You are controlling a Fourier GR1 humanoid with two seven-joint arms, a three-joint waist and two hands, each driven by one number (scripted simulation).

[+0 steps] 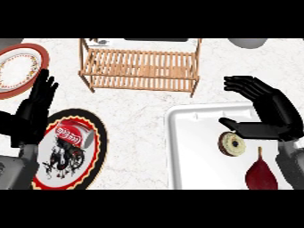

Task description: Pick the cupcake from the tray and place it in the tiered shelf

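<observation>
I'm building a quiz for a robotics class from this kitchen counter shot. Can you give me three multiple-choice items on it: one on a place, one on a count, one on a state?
1. Where does the cupcake lie?
A. on the white tray
B. in the wooden shelf
C. on the red-rimmed plate

2. How many round plates are on the counter?
A. one
B. two
C. four

3. How is the right hand now?
A. open beside the cupcake
C. closed on the dark red vegetable
B. resting on the shelf

Key:
1 A: the cupcake sits on the tray, next to a dark red vegetable.
2 B: one floral plate at far left, one plate with a motorbike picture below it.
3 A: its fingers are spread above the cupcake, the thumb near it, not curled round it.
</observation>
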